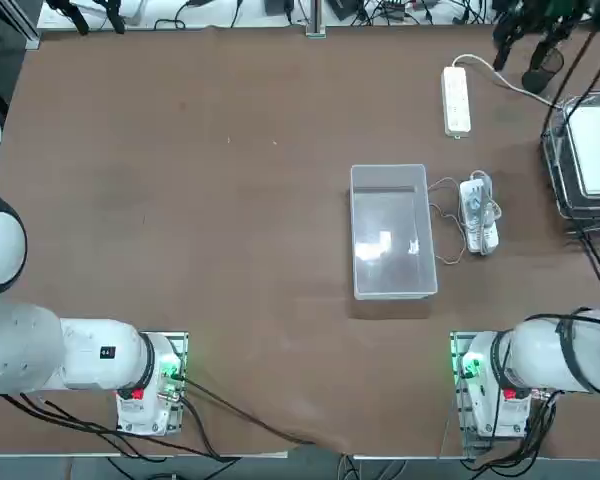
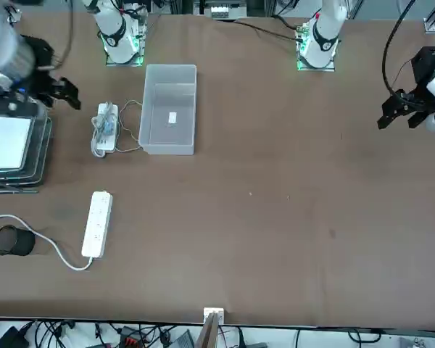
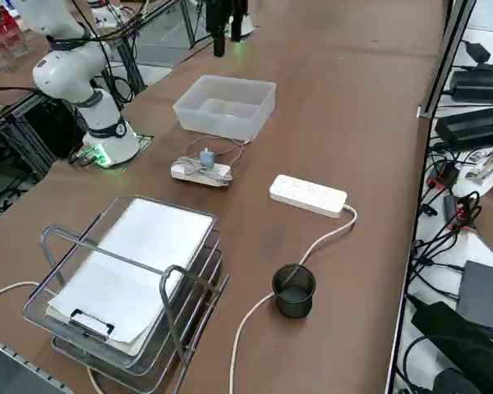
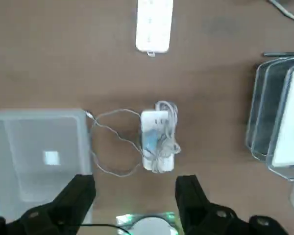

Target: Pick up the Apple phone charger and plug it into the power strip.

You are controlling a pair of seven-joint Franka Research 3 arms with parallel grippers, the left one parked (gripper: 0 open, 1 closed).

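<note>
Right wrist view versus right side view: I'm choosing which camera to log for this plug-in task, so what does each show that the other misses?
Only the right wrist view shows the right end effector close up, open, high above the table, over the wire-wrapped strip. Only the right side view shows the black cup, most of the power strip's thick cord, and the paper tray whole. Both show the power strip, the wire-wrapped strip, the clear bin and at least part of the tray. I cannot pick out the charger for certain in either.
</note>
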